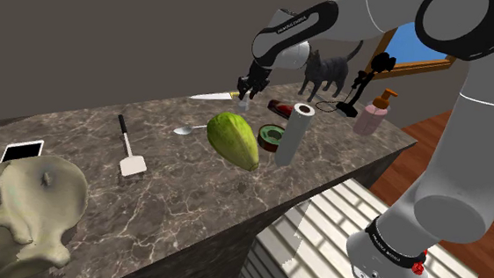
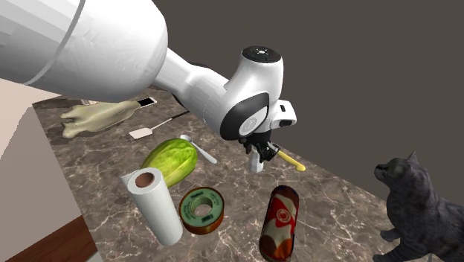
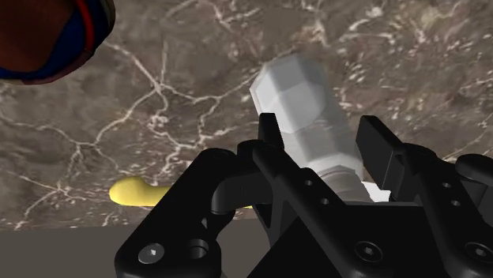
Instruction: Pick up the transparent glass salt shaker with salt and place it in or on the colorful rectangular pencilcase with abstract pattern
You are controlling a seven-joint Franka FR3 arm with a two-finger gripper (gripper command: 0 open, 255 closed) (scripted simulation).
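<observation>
The gripper [image 3: 322, 128] pinches the shaker [image 3: 292, 95] between its fingers. Next, I think: lift it over to the pencilcase [image 2: 279, 219] nearby.

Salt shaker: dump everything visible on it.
The salt shaker is a small, pale grey-white faceted bottle that looks opaque, narrowing to a neck with a white top. It is upright, at or just above the dark marbled counter. The gripper straddles its upper part; whether it grips it isn't clear.
</observation>
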